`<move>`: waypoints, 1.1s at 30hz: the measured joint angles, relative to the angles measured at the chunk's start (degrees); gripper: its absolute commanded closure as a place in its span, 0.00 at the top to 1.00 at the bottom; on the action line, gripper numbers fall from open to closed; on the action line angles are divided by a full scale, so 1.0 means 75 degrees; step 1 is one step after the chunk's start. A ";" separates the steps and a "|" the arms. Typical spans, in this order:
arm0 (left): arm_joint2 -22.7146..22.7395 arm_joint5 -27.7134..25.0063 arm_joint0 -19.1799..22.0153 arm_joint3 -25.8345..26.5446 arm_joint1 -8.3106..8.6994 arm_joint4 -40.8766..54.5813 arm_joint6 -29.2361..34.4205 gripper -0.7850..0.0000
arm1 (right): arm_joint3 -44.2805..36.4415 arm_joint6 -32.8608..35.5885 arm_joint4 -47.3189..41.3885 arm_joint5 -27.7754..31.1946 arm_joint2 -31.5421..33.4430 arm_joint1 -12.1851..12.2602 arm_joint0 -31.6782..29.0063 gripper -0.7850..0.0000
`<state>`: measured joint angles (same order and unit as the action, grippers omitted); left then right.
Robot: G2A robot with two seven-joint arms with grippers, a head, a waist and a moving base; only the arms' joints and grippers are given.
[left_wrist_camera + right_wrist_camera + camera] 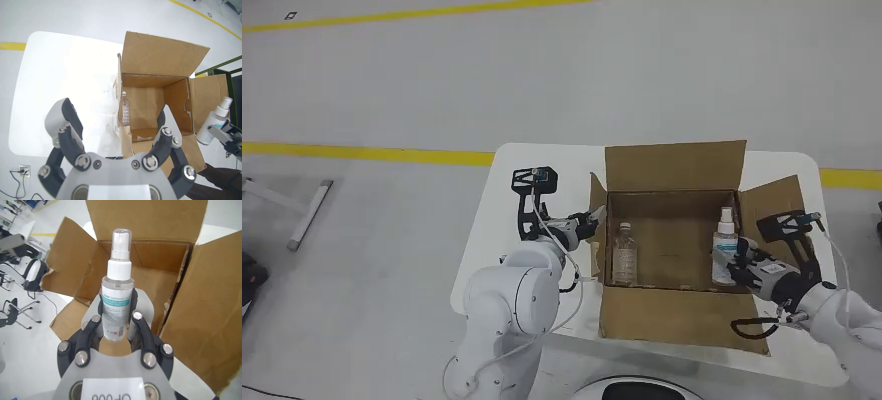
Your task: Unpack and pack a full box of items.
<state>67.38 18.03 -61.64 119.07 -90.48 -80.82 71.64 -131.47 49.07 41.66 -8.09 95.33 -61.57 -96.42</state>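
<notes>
An open cardboard box point(674, 300) stands on the white table point(532, 180), flaps spread. A clear plastic bottle point(624, 254) lies inside along the box's left wall, also visible as the bottle point(125, 108). My right gripper point(116, 306) is shut on a white spray bottle point(116, 298) with a teal label, held above the box's right side; this spray bottle point(725, 245) and spray bottle point(213, 123) show from the other cameras too. My left gripper point(118, 111) hangs open and empty over the box's left edge, seen as the left gripper point(587, 222) from above.
The box point(157, 91) has torn flap edges and its floor beside the plastic bottle is bare. The white table reaches left of the box with free surface. Yellow floor lines point(362, 153) run behind the table. Chairs point(15, 311) stand on the floor beyond.
</notes>
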 measured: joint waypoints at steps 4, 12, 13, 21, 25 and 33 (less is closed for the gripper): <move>0.0000 0.0000 0.0000 0.0000 0.0000 0.0000 0.0000 1.00 | 0.0500 0.0011 0.0582 -0.0523 -0.0779 -0.0032 0.0648 0.00; 0.0000 0.0000 0.0000 0.0000 0.0000 0.0000 0.0000 1.00 | 0.0706 0.0184 0.0631 -0.0801 -0.1193 -0.0064 0.1061 0.00; 0.0000 0.0000 0.0000 0.0000 0.0000 0.0000 0.0000 1.00 | 0.0706 0.0184 0.0630 -0.0801 -0.1191 -0.0064 0.1060 0.00; 0.0178 -0.0063 -0.0233 -0.0140 0.0030 -0.0098 -0.0497 1.00 | 0.0705 0.0180 0.0633 -0.0799 -0.1190 -0.0064 0.1058 0.00; 0.0477 0.0117 -0.0373 -0.0189 0.0055 -0.0280 -0.0894 1.00 | 0.0798 -0.0011 0.0623 -0.0699 -0.1175 -0.0068 0.1013 0.00; 0.1341 0.0636 -0.0660 -0.0157 0.0108 -0.0574 -0.1499 1.00 | 0.1658 -0.0239 0.1010 -0.0759 -0.2002 -0.0143 0.1458 0.00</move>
<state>77.43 22.80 -66.59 117.88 -89.67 -85.12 60.40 -119.03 47.28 49.24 -13.79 80.32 -62.64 -85.48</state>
